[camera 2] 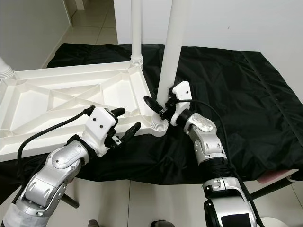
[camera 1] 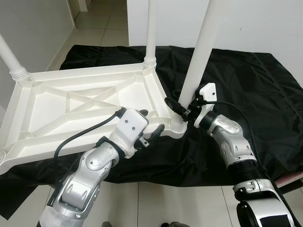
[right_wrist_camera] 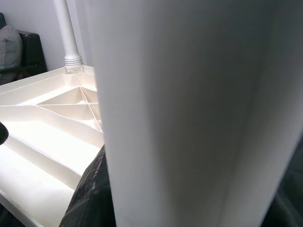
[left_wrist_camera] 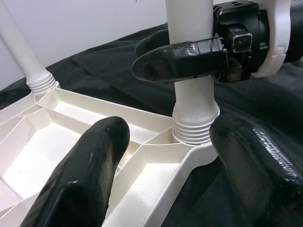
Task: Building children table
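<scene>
A white wall is seen behind the work area, and a grey wall on the left. Pale glossy floor tiles are lit unevenly and run back through a passage. A black cloth is spread wide over the surface. A dark seat with a grey cushion is glimpsed.

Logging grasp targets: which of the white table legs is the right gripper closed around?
The near leg at the tabletop's front right corner, by the left gripper. The right gripper clasps it just above its socket; the other legs stand untouched.
</scene>
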Motion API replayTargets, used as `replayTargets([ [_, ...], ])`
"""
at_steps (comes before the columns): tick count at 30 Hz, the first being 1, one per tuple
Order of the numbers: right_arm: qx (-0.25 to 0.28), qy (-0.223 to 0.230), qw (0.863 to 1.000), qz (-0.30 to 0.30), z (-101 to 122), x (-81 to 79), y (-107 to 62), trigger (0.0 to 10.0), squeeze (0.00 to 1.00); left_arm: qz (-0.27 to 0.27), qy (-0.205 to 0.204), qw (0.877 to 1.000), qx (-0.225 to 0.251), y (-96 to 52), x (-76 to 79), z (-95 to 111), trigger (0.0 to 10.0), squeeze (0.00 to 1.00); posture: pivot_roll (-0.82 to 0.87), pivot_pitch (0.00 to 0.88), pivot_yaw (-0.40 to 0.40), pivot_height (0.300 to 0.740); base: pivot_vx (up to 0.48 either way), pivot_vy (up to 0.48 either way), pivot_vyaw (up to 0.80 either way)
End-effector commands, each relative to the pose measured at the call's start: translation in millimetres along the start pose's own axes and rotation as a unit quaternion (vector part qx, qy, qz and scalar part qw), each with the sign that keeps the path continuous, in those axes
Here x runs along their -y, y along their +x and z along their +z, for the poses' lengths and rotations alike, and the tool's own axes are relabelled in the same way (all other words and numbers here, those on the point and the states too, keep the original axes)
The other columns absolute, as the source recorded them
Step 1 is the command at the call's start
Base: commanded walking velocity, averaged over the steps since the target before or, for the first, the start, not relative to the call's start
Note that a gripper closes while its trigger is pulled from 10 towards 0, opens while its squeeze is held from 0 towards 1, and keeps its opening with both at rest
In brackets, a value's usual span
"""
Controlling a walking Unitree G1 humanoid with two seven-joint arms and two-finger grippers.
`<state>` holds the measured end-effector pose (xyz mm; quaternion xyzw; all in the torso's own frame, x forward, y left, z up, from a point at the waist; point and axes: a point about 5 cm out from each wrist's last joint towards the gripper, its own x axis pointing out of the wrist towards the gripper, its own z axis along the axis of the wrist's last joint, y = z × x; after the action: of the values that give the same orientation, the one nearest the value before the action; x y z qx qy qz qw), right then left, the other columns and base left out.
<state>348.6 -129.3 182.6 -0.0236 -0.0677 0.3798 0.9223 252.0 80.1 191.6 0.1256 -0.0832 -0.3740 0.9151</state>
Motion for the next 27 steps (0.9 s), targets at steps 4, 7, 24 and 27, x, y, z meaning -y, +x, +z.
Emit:
replayTargets([
  [4,-0.090,0.058,0.994,-0.027,-43.4,-7.7,-5.5,10.0,0.00,0.003,0.004,1.000,-0.001,-2.2,0.9,1.3,10.0,0.00,0.01,0.110,0.007,0.740,0.000,0.000,0.00],
  [7,-0.092,0.062,0.993,-0.040,-45.1,-6.9,-5.4,10.0,0.00,0.003,0.004,1.000,-0.001,-2.3,1.0,1.4,10.0,0.00,0.01,0.110,0.007,0.740,0.000,0.000,0.00],
  [24,-0.029,0.047,0.989,-0.137,-38.4,-20.6,-6.0,10.0,0.00,0.006,0.002,1.000,-0.001,-3.3,1.3,1.3,10.0,0.00,0.01,0.112,0.000,0.740,0.000,0.000,0.00],
  [27,-0.021,0.050,0.986,-0.156,-36.8,-23.1,-5.1,10.0,0.00,0.006,0.002,1.000,-0.001,-3.4,1.6,1.2,10.0,0.00,0.00,0.112,-0.001,0.740,0.000,0.000,0.00],
])
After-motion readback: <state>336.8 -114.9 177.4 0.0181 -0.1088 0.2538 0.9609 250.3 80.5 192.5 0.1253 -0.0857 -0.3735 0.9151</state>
